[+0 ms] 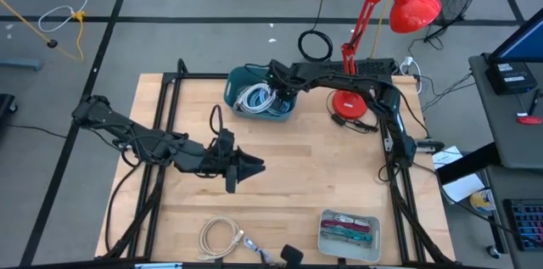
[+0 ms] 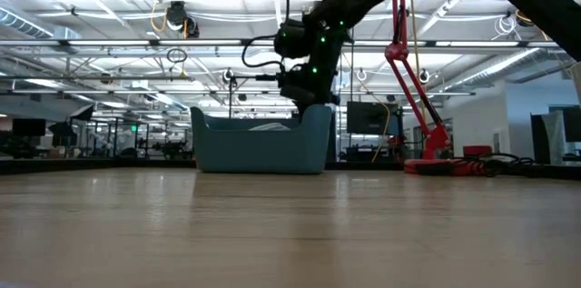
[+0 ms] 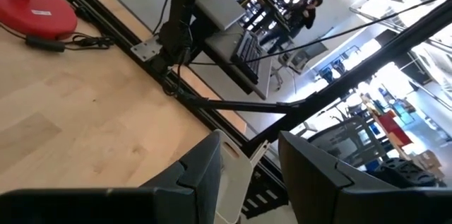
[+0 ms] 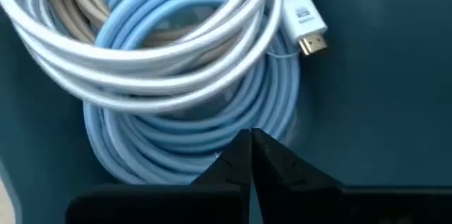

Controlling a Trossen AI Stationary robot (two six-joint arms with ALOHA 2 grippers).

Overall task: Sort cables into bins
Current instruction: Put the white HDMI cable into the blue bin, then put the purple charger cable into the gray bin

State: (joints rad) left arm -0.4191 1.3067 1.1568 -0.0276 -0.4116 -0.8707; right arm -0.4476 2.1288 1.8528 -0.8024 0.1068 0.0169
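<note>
Teal bin (image 1: 242, 83) — right hand (image 4: 251, 155) closed, empty

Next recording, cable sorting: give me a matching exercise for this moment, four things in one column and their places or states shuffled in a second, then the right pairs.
Things:
1. teal tub
2. grey tray
3. beige cable coil
4. right gripper

Places or states:
A. lies loose on the table near the front edge
B. shut, empty, just above the light blue coil
C. holds white and light blue coils
D. holds short maroon, teal and grey pieces

Pairs: 1-C, 2-D, 3-A, 4-B
</note>
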